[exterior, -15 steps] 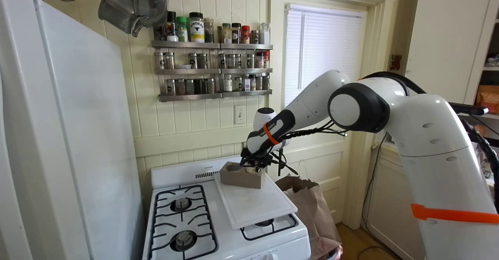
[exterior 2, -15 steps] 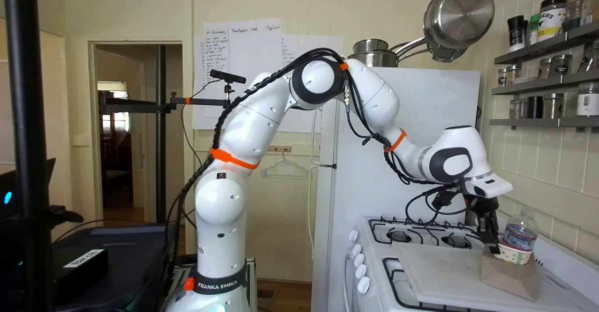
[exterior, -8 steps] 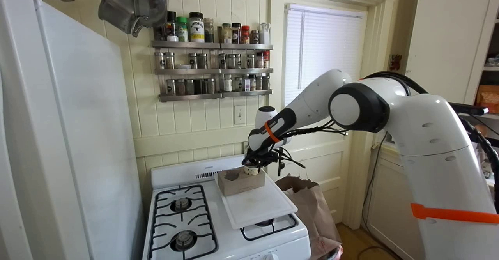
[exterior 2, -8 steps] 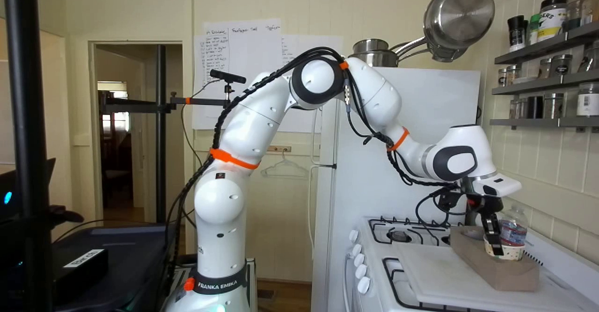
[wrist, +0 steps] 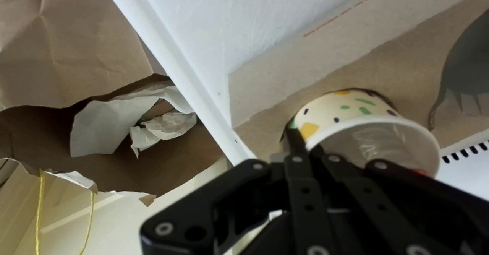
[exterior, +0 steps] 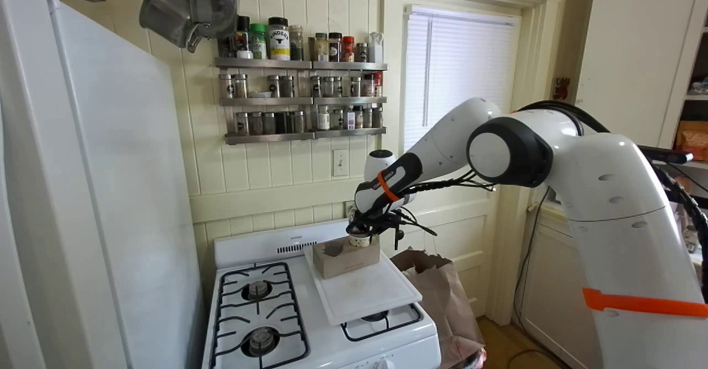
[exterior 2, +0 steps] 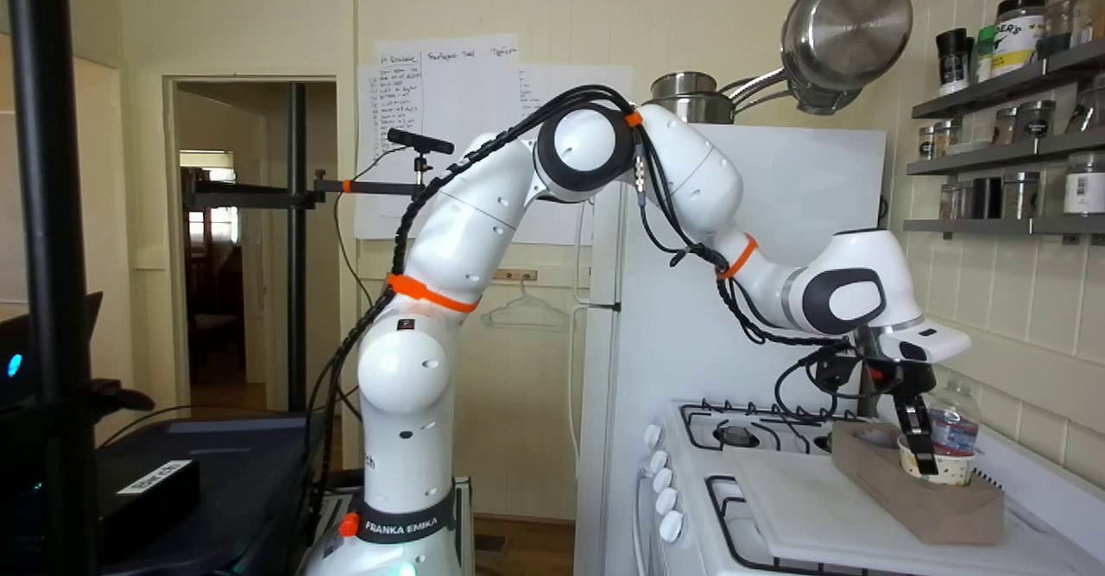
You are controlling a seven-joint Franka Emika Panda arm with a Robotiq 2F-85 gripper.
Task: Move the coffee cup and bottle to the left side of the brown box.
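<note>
Black jointed gripper (wrist: pixel 305 143) pinches the wall of a cream, fleck-printed paper cup (wrist: pixel 345 111)

Left to right in an exterior view, a smooth white refrigerator (exterior: pixel 133 192) is cut off by the frame. A black iron grate (exterior: pixel 297 305) of open bars runs along the left edge of the white stovetop counter (exterior: pixel 321 336). A flat, rectangular white board (exterior: pixel 370 294) covers most of the right side, hiding much of a second grate (exterior: pixel 387 329), whose bars show by the front right corner. On the board, near the counter's back edge, sits the low tan cardboard box (exterior: pixel 345 262), with a ragged dark opening (exterior: pixel 332 249) in its top at the left end.

The cup is sunk into the box's right end, its base out of sight. In the wrist view, one finger lies against the printed outside and the other reaches inside the white rim, closed on the wall between them; both tips are blurred. A clear plastic bottle (exterior 2: pixel 956 429) with a blue and red label stands in the cup, its foot hidden by the rim.

Past the counter's right edge is a creased brown paper bag (exterior: pixel 442 302) with a jagged mouth, crumpled white paper (wrist: pixel 170 125) inside. Farthest right, the glossy white robot arm (exterior: pixel 614 208) with orange straps (exterior: pixel 644 303) runs out of frame; its wrist end leaves the bottle hard to make out from that side.
</note>
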